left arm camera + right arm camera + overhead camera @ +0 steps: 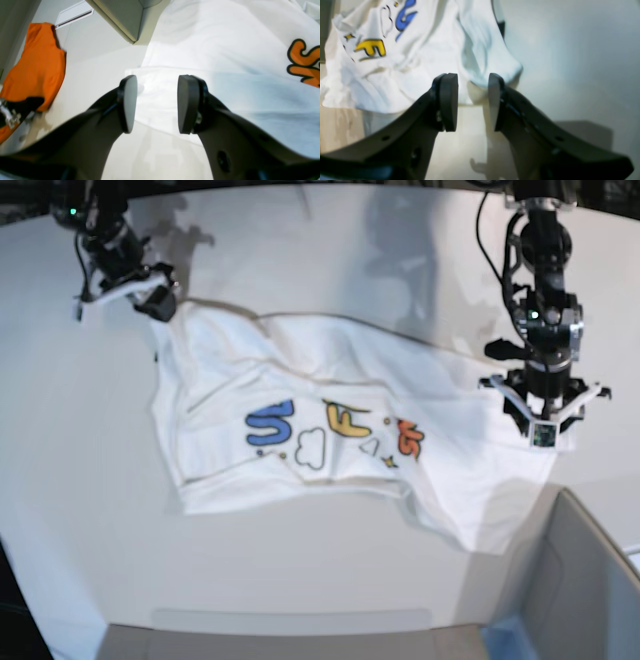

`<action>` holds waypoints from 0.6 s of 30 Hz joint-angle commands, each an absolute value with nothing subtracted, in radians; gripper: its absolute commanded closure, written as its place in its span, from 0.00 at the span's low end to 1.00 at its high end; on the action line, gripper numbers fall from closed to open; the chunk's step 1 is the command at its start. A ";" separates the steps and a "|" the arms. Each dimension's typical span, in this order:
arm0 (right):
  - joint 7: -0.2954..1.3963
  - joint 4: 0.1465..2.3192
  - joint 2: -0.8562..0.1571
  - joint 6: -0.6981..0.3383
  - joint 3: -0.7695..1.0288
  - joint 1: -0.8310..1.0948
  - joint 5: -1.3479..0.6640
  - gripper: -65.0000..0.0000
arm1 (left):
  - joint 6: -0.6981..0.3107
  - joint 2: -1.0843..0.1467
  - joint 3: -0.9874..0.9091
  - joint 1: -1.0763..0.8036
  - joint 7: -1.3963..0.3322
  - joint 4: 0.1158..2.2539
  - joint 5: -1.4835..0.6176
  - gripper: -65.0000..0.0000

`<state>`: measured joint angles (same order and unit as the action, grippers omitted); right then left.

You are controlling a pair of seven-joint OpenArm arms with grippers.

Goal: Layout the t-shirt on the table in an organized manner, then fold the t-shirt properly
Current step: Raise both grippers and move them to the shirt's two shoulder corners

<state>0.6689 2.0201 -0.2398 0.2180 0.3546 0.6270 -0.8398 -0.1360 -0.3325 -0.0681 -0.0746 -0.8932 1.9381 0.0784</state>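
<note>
The white t-shirt (pixel 330 430) lies spread on the table (pixel 300 260), print side up and still creased, with blue, yellow and orange letters showing. My left gripper (pixel 157 105) hangs open well above the shirt's right edge (pixel 212 82), its fingers (pixel 128 103) straddling a hem line; it appears at the right of the base view (pixel 543 408). My right gripper (pixel 472 102) is open at the shirt's far left corner (pixel 158 302). A bunched fold of the t-shirt (pixel 490 62) reaches down to its fingertips (pixel 448 100). Table surface shows between the pads.
A grey box (pixel 590 580) stands at the table's near right corner, and its corner (pixel 125 17) shows just beyond the left gripper. An orange cloth-like thing (pixel 37 67) sits off to the left in the left wrist view. A grey strip (pixel 290 622) runs along the near edge.
</note>
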 commanded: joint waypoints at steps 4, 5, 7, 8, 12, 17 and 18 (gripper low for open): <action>0.650 1.965 -0.214 0.206 0.337 0.624 -0.851 0.68 | -0.131 -0.331 -0.068 -0.061 -0.872 1.951 0.087 0.58; 0.650 1.952 -0.213 0.206 0.334 0.624 -0.851 0.68 | -0.131 -0.321 -0.073 -0.061 -0.872 1.951 0.087 0.58; 0.648 1.925 -0.211 0.191 0.309 0.621 -0.848 0.68 | -0.131 -0.315 -0.074 -0.061 -0.872 1.949 0.088 0.58; 0.645 1.914 -0.211 0.176 0.305 0.618 -0.845 0.68 | -0.131 -0.315 -0.073 -0.059 -0.872 1.949 0.088 0.58; 0.648 1.880 -0.211 0.142 0.300 0.559 -0.845 0.68 | -0.131 -0.314 -0.070 -0.059 -0.872 1.949 0.088 0.58; 0.650 1.828 -0.217 0.142 0.265 0.496 -0.817 0.68 | -0.130 -0.314 -0.076 -0.059 -0.872 1.949 0.088 0.58; 0.650 1.819 -0.216 0.142 0.260 0.483 -0.792 0.68 | -0.130 -0.314 -0.076 -0.059 -0.872 1.949 0.088 0.58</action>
<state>0.6506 1.8091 -0.2070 0.1341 0.2573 0.4850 -0.7933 -0.1356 -0.3023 -0.0677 -0.0711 -0.8906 1.9339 0.0784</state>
